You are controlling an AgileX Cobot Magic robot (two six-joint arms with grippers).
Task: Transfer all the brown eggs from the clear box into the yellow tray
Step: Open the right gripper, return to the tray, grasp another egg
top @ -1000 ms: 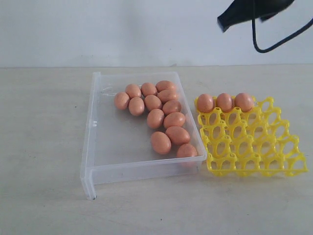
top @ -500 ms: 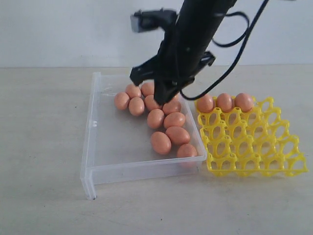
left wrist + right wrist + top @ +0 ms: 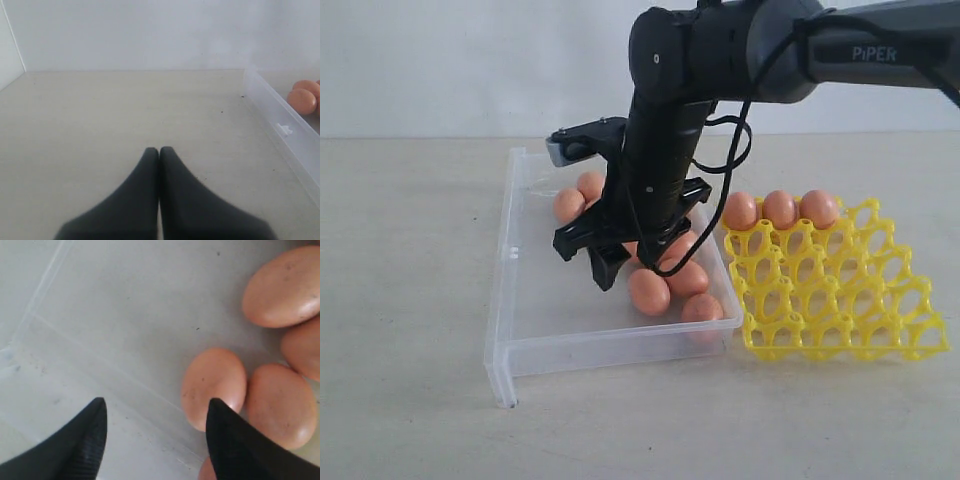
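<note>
The clear box (image 3: 506, 262) lies left of the yellow tray (image 3: 840, 302). Several brown eggs (image 3: 648, 291) sit in the box's right half, partly hidden behind my right arm. Three more eggs (image 3: 779, 208) sit in the tray's back row. My right gripper (image 3: 608, 268) hangs over the box, open, above its bare floor. In the right wrist view the gripper (image 3: 156, 409) holds nothing, and one egg (image 3: 214, 385) lies just beside one fingertip (image 3: 216, 412). My left gripper (image 3: 159, 150) is shut and empty over the table, beside the box wall (image 3: 280, 125); it is out of the exterior view.
The pale tabletop (image 3: 410, 300) stretches left and in front of the box. A white wall (image 3: 470, 60) backs the table. The right arm's cable (image 3: 735, 150) loops above the eggs. The tray's front rows of cups (image 3: 820, 335) hold nothing.
The right arm has swung in from the upper right and come down over the clear box. Its jaws have spread apart on the way down. The eggs have not moved.
</note>
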